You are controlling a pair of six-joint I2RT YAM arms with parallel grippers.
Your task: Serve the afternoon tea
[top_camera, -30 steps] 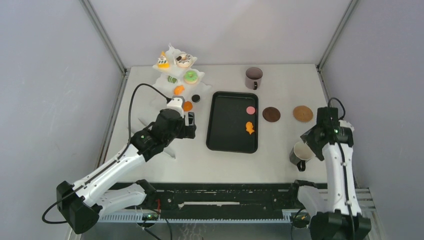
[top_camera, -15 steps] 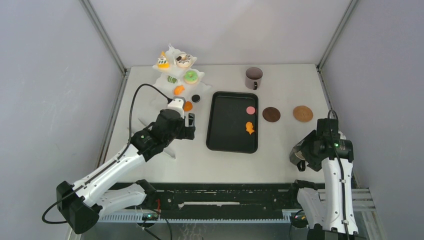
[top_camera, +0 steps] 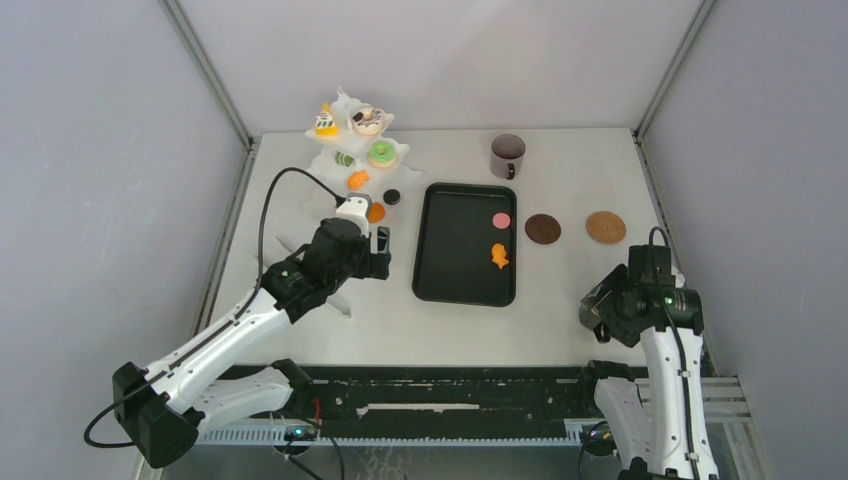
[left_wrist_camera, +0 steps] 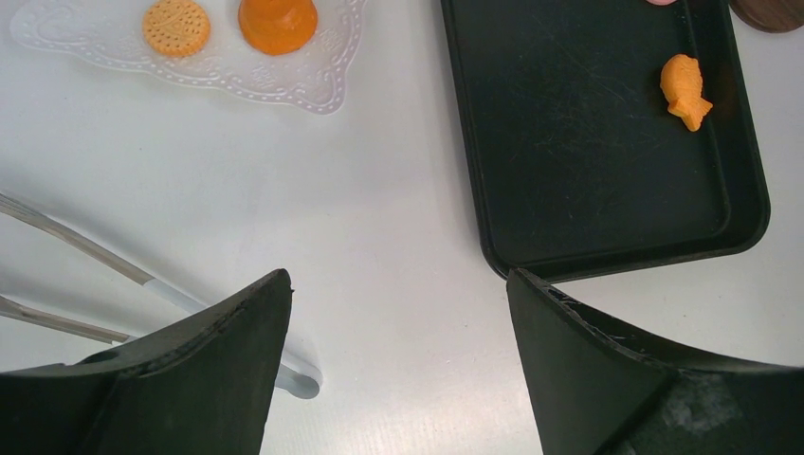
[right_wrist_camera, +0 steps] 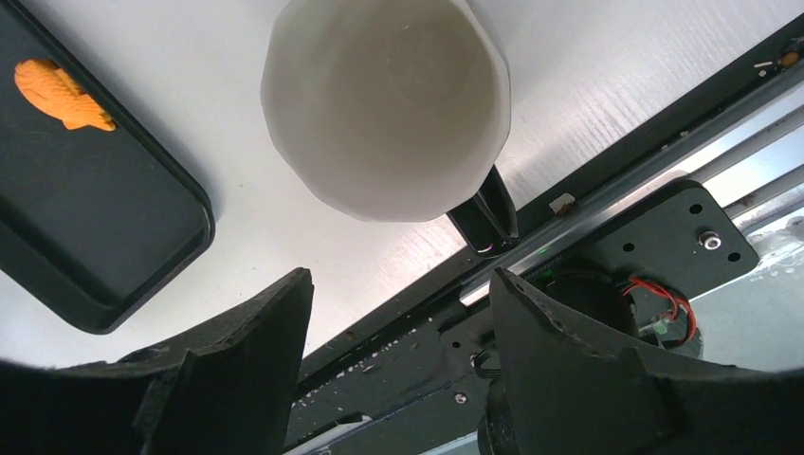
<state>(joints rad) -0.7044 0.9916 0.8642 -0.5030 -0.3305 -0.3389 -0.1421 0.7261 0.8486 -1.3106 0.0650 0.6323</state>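
- White-lined mug (right_wrist_camera: 384, 104) stands by the right corner of the worktop's (right_wrist_camera: 588, 66) near edge. Its dark handle is turned toward the black rail (right_wrist_camera: 654, 237) there. The right claw (right_wrist_camera: 398, 275) hangs over it, fingers spread, nothing between them.
- Main risk: a finger landing on the rim rather than beside it would probably tip the mug or shove it over the near edge onto the rail.
- A pinch on the smooth wall alone may slip. The handle looks a surer hold but sits on the awkward side.
- The left claw (left_wrist_camera: 398, 280) is also spread and empty, over bare worktop between the lace-edged plate (left_wrist_camera: 313, 90) and the black tray (left_wrist_camera: 588, 161). A thin metal tool (left_wrist_camera: 76, 242) lies just beside its left finger, and a sideways move could drag it.
- The fish pastry (left_wrist_camera: 685, 90) lies loose on the tray, so a bump there would likely send it sliding.
- In the top view the right arm covers nearly all of that mug, so its gap from the edge is hard to judge.
- The left wrist view crops the orange cake (left_wrist_camera: 277, 19) beside the cookie (left_wrist_camera: 176, 26). I cannot tell whether their plate belongs to the white stand (top_camera: 322, 160).
- The tool's far end runs out of frame, so what it is remains unclear.
- The second mug (top_camera: 507, 155), near the far edge, is too small to check inside.
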